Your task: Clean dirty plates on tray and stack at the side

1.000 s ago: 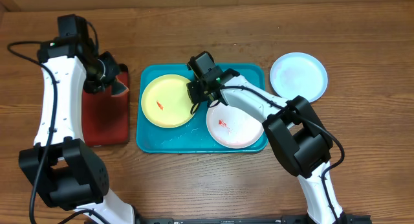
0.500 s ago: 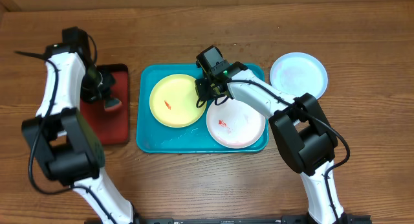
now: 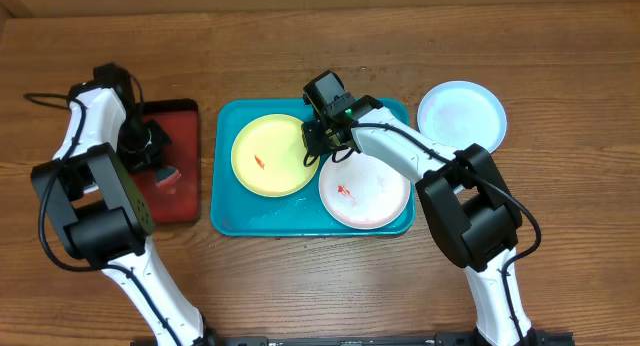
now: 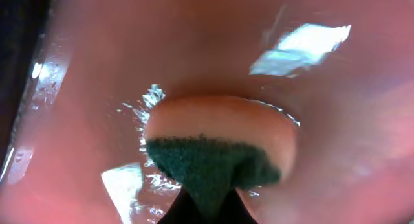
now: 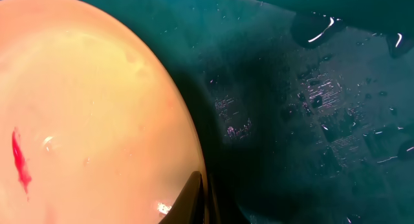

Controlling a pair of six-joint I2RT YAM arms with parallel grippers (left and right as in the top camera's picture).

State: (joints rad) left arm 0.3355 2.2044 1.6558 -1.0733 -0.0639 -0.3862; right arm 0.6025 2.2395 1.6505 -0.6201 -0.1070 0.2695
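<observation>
cleaning step: right jaws are closed on the right rim of the smeared yellow plate [image 3: 262, 158], which lies on the tray [image 3: 235, 221]. left jaws clamp a sponge [image 4: 217, 153] over the wet red tray [image 3: 185, 201]. next: sponge must cross to the smear.

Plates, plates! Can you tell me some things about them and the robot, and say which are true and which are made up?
1. The yellow plate lies on the tray. True.
2. The blue plate lies on the tray too. False: it sits on the table, right of the tray.
3. The white plate has a red smear. True.
4. The left fingers hold a plate. False: they hold a sponge on the red tray.
</observation>
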